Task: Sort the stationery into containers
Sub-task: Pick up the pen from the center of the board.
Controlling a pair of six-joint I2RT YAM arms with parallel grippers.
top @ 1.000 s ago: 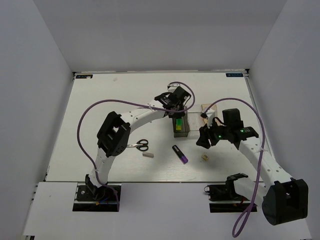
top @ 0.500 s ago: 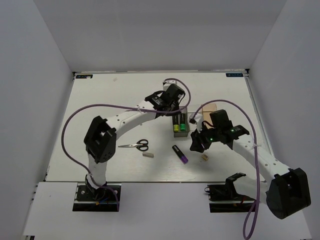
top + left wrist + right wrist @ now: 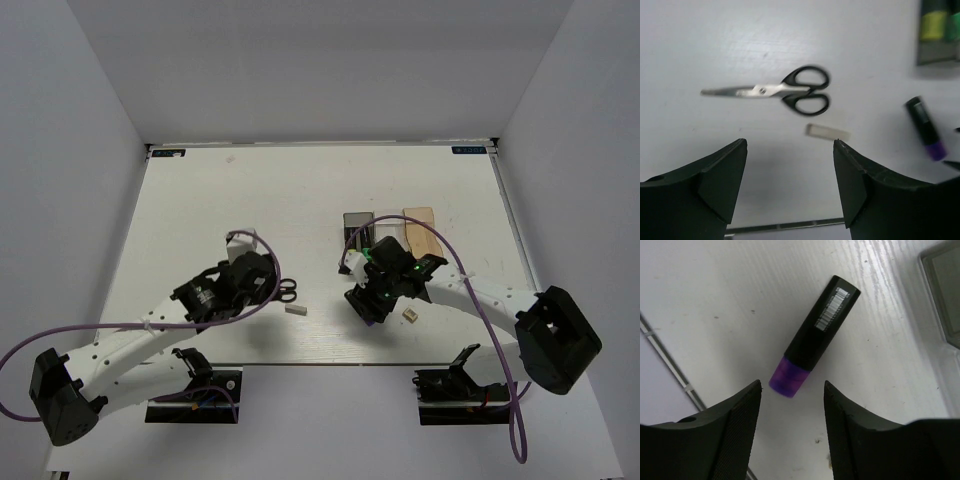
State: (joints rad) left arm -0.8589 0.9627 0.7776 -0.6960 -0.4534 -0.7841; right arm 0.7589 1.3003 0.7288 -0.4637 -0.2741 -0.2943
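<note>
Over white table [image 3: 200,200], white walls [image 3: 330,70] around: left gripper [image 3: 790,147], right gripper [image 3: 792,387] open, empty.

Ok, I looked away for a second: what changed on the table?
The left hand pulled back from the boxes to above the scissors; the right hand swung left over the purple highlighter. Both are open. Scissors, grey block, highlighter and tan cube stayed put.
</note>
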